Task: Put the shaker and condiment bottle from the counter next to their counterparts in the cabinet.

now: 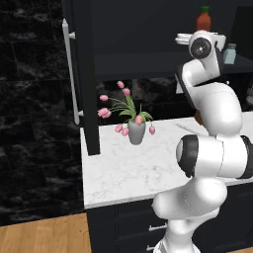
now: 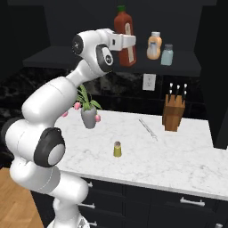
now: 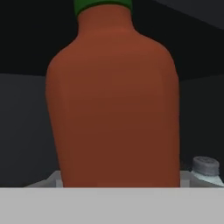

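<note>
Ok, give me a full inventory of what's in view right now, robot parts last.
condiment bottle: one, red-orange with green cap, at the cabinet shelf, at the gripper
peach-orange bottle: one, pale cap, on the shelf right of the red one
blue-grey shaker: one, on the shelf beside the peach bottle
shaker: one, yellow-green, grey cap, upright on the counter
vase of tulips: one, grey vase, pink flowers, counter left
knife block: one, brown, counter right
cabinet: dark, door open
gripper: one, white, at the red bottle; grip unclear
</note>
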